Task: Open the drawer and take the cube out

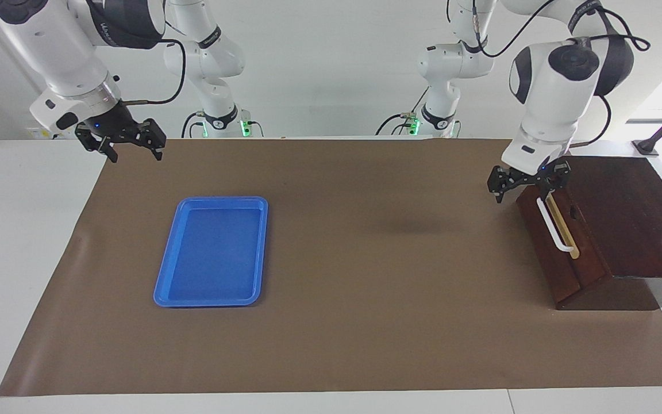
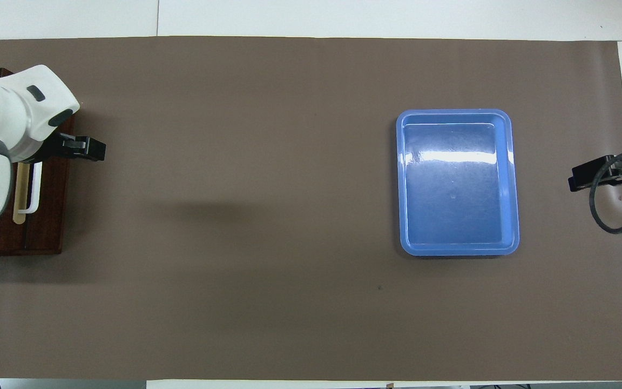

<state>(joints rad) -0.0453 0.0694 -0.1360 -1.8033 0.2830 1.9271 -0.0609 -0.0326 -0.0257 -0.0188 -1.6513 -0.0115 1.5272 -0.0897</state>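
Observation:
The dark brown drawer (image 1: 549,259) sits shut in its wooden box at the left arm's end of the table, its white bar handle (image 1: 556,229) facing the middle of the mat. My left gripper (image 1: 525,187) hangs open in front of the drawer, level with the handle's half farther from the robots. From overhead the left gripper (image 2: 81,149) and its wrist cover part of the drawer (image 2: 46,221) and handle (image 2: 34,189). The cube is hidden. My right gripper (image 1: 134,150) waits open, raised over the middle of the mat's edge at the right arm's end.
An empty blue tray (image 1: 210,253) lies on the brown mat toward the right arm's end, seen again from overhead as the blue tray (image 2: 457,183). The right gripper (image 2: 586,175) shows at the mat's edge beside it, with a black cable looping off it.

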